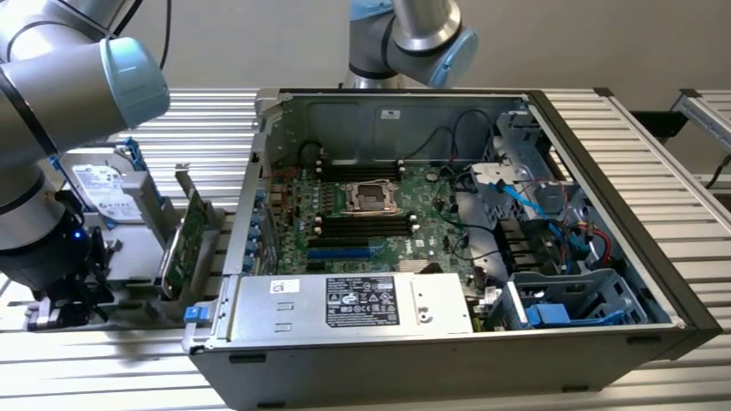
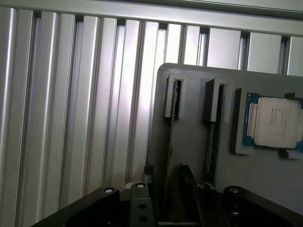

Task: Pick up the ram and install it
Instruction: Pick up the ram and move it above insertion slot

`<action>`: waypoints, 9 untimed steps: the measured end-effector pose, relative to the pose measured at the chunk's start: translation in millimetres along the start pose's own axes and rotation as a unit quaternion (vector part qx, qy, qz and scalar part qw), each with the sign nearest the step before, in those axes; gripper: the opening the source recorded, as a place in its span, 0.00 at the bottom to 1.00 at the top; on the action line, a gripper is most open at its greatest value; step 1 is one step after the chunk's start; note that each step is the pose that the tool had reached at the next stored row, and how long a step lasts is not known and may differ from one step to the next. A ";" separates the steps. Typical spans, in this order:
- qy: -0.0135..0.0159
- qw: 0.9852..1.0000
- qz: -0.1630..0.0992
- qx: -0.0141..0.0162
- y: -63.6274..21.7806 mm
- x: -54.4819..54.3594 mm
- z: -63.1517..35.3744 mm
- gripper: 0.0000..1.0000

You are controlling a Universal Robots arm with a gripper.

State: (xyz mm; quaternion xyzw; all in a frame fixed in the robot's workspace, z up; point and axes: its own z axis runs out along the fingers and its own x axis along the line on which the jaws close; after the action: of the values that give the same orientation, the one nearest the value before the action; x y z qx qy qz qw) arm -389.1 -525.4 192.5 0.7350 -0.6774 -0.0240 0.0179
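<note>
Finds the gripper (image 1: 65,301) spread and empty at the exterior view's lower left, near the ram (image 1: 177,248) standing on edge in its grey holder (image 1: 132,248). Risks tilting it or clipping the holder if lowered off line.

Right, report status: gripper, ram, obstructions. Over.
Gripper low at the grey holder, jaws open, empty. Ram upright in its holder slot, not picked. Nothing seen blocking it.
</note>
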 end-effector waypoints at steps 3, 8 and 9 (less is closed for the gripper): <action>0.000 1.000 0.000 0.000 0.0 0.0 0.0 0.28; 0.000 1.000 0.001 0.000 0.0 -0.1 0.0 0.14; 0.000 1.000 0.001 0.000 0.0 -0.1 0.0 0.14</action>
State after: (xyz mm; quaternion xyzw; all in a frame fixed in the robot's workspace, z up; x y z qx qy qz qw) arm -389.1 -525.4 192.5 0.7345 -0.6780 -0.0240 0.0178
